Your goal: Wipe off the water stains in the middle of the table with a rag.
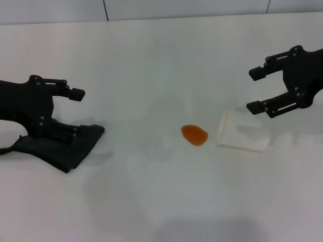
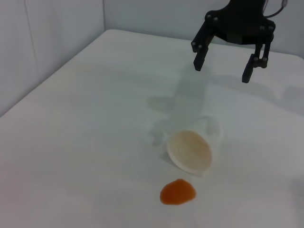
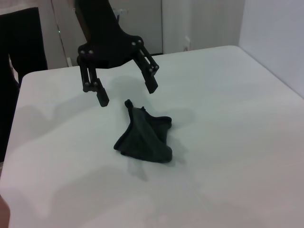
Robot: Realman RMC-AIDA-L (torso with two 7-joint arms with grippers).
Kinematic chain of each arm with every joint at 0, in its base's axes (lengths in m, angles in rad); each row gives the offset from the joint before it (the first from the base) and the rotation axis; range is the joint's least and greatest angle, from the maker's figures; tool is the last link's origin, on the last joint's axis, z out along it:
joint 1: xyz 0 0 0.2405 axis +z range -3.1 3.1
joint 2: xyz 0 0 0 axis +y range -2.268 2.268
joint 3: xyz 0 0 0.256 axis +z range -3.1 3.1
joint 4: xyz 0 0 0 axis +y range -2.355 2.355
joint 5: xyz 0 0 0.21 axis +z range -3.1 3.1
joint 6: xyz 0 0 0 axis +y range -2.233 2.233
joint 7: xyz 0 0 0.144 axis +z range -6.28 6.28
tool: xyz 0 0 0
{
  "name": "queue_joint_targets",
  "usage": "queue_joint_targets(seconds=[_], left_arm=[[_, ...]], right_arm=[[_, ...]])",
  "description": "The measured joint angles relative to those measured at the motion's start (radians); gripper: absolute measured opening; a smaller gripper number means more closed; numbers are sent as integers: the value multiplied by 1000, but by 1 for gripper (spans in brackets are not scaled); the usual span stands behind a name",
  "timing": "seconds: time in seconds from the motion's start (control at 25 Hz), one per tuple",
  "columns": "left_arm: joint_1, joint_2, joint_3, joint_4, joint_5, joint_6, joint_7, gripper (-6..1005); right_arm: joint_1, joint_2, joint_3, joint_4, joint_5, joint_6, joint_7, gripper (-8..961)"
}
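Observation:
The water stain [image 1: 194, 135] is a small glossy orange blob in the middle of the white table [image 1: 151, 60]; the left wrist view also shows the stain [image 2: 177, 192]. The dark rag [image 1: 60, 148] lies crumpled at the left. My left gripper [image 1: 75, 115] hangs open right over it, both fingers well above the rag. In the right wrist view the rag [image 3: 145, 135] sits just below the left gripper [image 3: 127, 94]. My right gripper [image 1: 253, 91] is open in the air at the right, holding nothing, and the right gripper [image 2: 222, 70] also shows in the left wrist view.
A white paper cup [image 1: 241, 132] lies on its side just right of the stain, below my right gripper. In the left wrist view the cup [image 2: 190, 151] has its mouth turned toward the stain. The table's far edge [image 1: 151, 17] meets a grey wall.

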State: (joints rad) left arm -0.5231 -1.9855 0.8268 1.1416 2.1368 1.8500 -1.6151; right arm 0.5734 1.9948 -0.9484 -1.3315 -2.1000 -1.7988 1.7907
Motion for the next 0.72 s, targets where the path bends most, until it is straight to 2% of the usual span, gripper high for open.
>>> queue_joint_targets(seconds=[0.72], left_arm=[[-7,4,-8,3,-11,-2,21,887]], right_arm=[[-25,1,0,-29,8,5,3,772]])
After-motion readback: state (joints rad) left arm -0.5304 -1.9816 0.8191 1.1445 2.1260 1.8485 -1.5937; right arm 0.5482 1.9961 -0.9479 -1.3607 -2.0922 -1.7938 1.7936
